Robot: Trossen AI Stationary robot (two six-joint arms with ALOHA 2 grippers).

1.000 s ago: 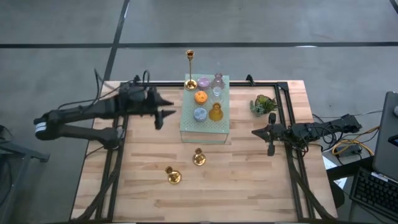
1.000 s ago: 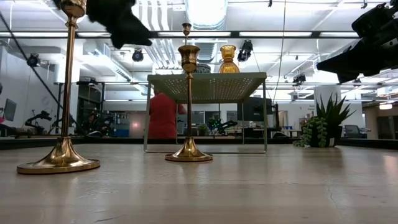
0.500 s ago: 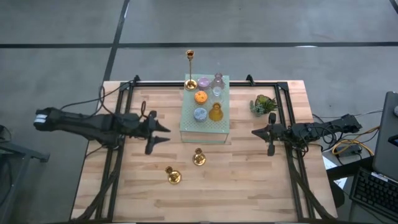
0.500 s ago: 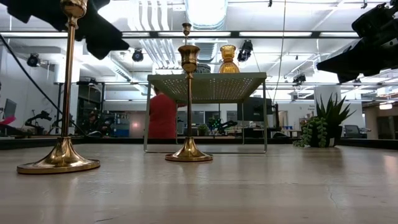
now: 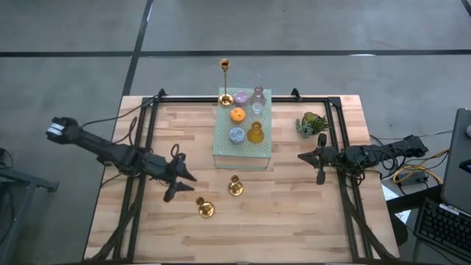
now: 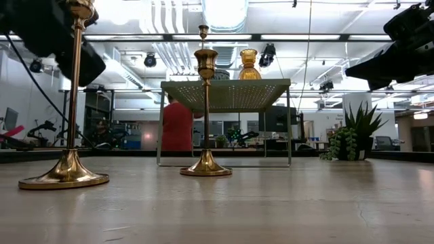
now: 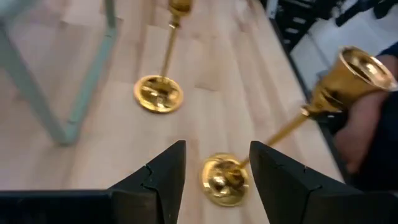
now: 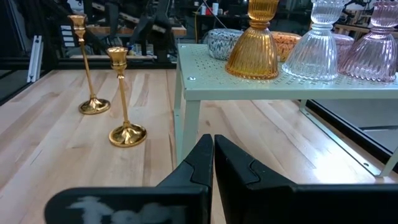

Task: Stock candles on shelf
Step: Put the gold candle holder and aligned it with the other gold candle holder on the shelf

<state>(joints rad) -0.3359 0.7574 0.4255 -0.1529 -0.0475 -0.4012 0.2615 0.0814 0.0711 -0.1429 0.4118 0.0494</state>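
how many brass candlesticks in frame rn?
3. One stands on the shelf at its far-left corner; two on the table in front of the shelf: one nearer it, one beside the left gripper.

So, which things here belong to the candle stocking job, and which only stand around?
Part of the job:
- candles
- mint shelf
- left gripper, open near a brass candlestick
- right gripper, shut, waiting beside the shelf

Just standing around:
- small plant
- black frame

mint perforated shelf (image 5: 243, 156), amber candle (image 5: 255, 134)
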